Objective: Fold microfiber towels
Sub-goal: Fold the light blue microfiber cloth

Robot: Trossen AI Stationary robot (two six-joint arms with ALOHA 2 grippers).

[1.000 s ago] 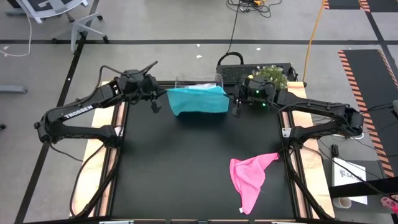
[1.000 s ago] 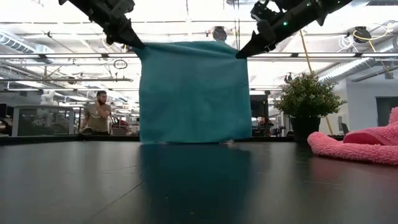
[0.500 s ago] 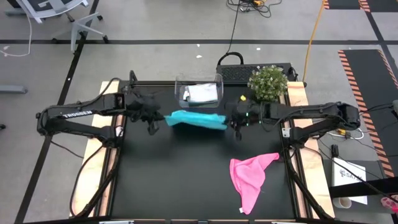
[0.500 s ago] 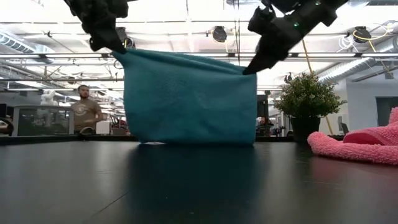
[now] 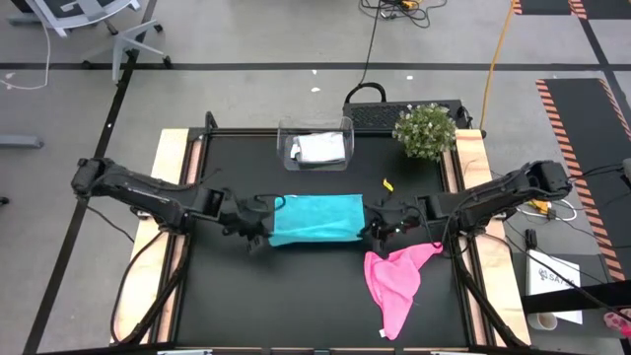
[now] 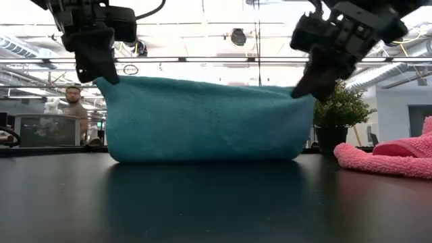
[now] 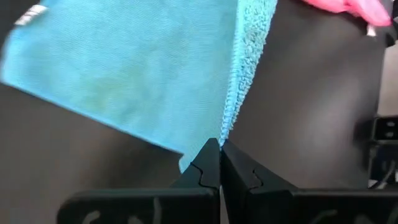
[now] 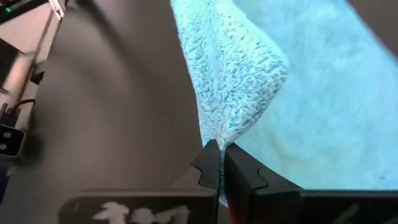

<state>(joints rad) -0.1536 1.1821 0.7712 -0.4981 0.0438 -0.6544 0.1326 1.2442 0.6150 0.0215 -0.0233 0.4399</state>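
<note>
The teal towel (image 5: 315, 219) hangs between my two grippers over the table's middle, and its lower part (image 6: 202, 152) rests on the black tabletop. My left gripper (image 5: 264, 229) is shut on its left upper corner. My right gripper (image 5: 370, 227) is shut on its right upper corner. The pink towel (image 5: 394, 281) lies crumpled on the table at the near right. A grey-white towel (image 5: 317, 148) lies inside the clear bin (image 5: 286, 133) at the far edge. My left gripper pinches the teal towel's upper left corner (image 7: 225, 127) between its two fingers, at the hemmed edge. It comes slanting down from the table's left. My right gripper pinches the upper right corner (image 8: 225, 134), a bunched bit of cloth, slanting down from the table's right. The top edge (image 6: 202, 88) runs stretched between them, sagging slightly.
A potted plant (image 5: 426, 130) stands at the far right corner. A small yellow thing (image 5: 387, 184) lies on the table beyond my right gripper. The pink towel lies close under my right arm. A person (image 6: 73, 111) shows in the room behind the table.
Both grippers have come from beside the bin toward the table's near edge and down, rolling their wrists and moving apart. The teal towel has come along: it hung tall and narrow, and now stands lower and wider, its lower part on the table.
</note>
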